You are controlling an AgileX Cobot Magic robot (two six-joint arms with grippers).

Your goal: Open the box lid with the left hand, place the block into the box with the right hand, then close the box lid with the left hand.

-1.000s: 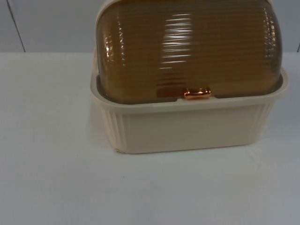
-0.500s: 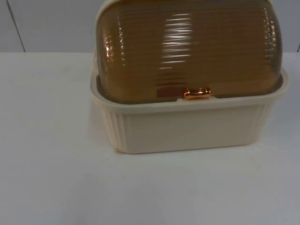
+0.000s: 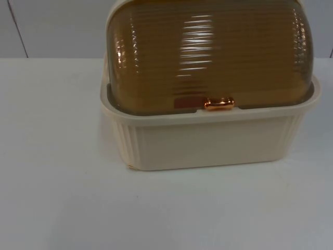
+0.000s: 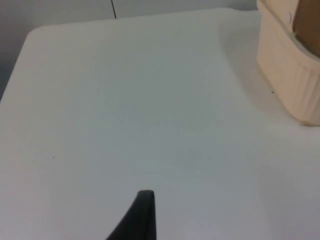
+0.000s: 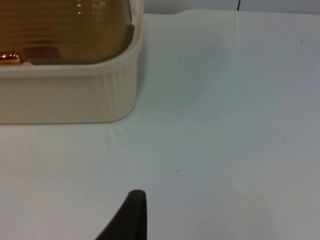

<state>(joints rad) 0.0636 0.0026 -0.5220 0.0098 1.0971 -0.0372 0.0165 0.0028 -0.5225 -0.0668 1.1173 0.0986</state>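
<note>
Box (image 3: pixel 208 138) stands on the white surface (image 3: pixel 62 198), cream and ribbed, near the grey wall (image 3: pixel 52 26). Its amber lid (image 3: pixel 208 52) is down, the ribbed dome seated inside the rim, with a shiny copper handle (image 3: pixel 219 103) at the middle of its front edge. Behind the lid, just beside the handle, a reddish block (image 3: pixel 186 101) shows dimly.

Left hand (image 4: pixel 142 220) hangs over bare surface, well apart from the box's side; one black fingertip is seen, and whether the hand is spread or pressed together cannot be told. Right hand (image 5: pixel 131 217) likewise hangs over bare surface, off the box's front corner, apart from it; its state cannot be told either.
</note>
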